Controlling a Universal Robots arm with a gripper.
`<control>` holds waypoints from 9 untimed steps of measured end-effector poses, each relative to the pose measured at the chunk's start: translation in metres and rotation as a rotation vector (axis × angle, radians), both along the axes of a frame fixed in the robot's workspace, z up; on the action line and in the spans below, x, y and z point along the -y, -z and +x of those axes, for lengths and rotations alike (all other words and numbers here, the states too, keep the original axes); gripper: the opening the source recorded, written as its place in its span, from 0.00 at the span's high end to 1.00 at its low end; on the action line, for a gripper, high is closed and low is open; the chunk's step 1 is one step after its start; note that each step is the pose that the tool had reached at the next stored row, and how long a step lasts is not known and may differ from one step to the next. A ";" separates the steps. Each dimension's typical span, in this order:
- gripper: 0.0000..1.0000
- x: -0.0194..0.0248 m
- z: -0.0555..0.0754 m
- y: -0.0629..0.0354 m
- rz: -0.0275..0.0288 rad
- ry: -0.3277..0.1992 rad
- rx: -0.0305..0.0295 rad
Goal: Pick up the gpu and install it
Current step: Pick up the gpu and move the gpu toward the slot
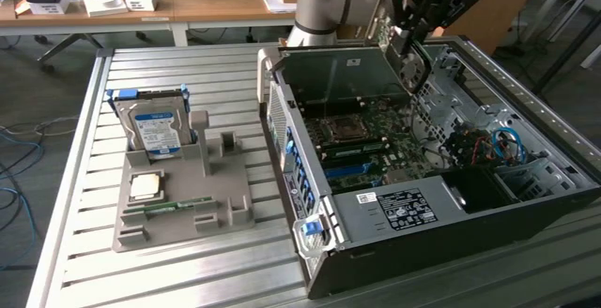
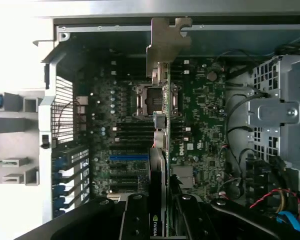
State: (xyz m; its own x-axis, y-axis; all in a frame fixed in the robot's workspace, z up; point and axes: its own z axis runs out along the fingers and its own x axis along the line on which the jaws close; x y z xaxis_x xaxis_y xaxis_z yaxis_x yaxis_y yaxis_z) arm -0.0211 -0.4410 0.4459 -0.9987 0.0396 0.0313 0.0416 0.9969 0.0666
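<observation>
Your claw (image 2: 160, 220) closed on the gpu (image 2: 159, 165), card edge-on over the motherboard (image 2: 200, 120) in the open case (image 1: 395, 231), drive cage (image 2: 285, 115) and cables (image 2: 270, 197) beside it, hard drive (image 1: 155, 129) well apart

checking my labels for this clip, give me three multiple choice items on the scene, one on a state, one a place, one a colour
1. The computer case is: A shut; B open, inside showing; C upside down.
2. The gpu is: A plugged into a slot; B lying outside the case; C in the claw, over the motherboard.
3. The hard drive's label is: A blue and white; B red; C yellow.
Answers: 1 B, motherboard and cables are exposed. 2 C, the wrist view shows the claw clamped on it above the board. 3 A, seen on the upright drive.
</observation>
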 end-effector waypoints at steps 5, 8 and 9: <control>0.74 0.0000 0.004 0.0000 0.0001 0.000 0.0000; 0.74 -0.0001 0.004 0.0034 0.0001 0.000 0.0001; 0.74 -0.0001 0.004 0.0051 -0.0001 0.000 0.0001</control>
